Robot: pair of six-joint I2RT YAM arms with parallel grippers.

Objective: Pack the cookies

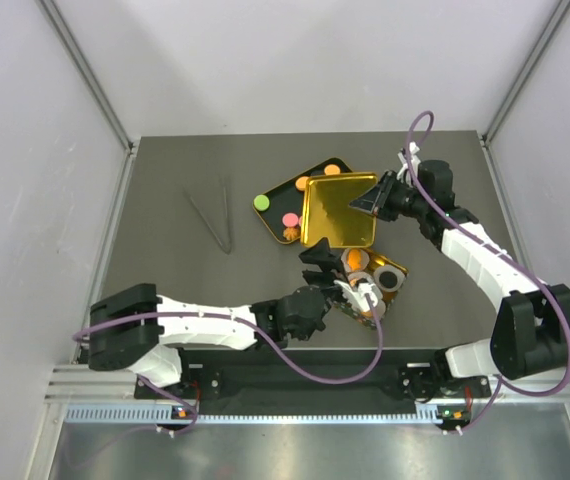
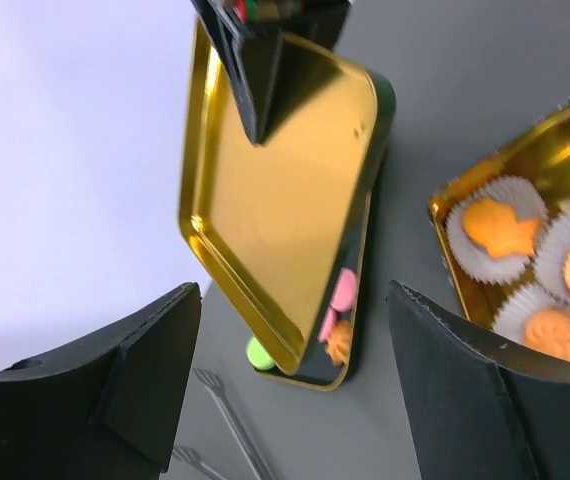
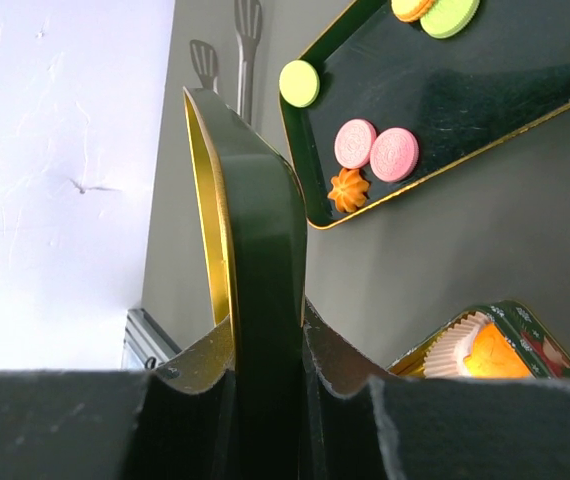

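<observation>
Right claw is clamped hard on the edge of the gold lid. The lid is tipped up, held well above the tray. My guess is I'm holding it up for the left claw to take. Left claw is spread wide with nothing in it, hanging just beside the tin and looking toward the lid. Some cookies sit in paper cups inside the tin. Pink, green and orange ones lie loose on the tray, partly behind the lid. That lid may block my reach. Tongs lie on the surface, well apart.
</observation>
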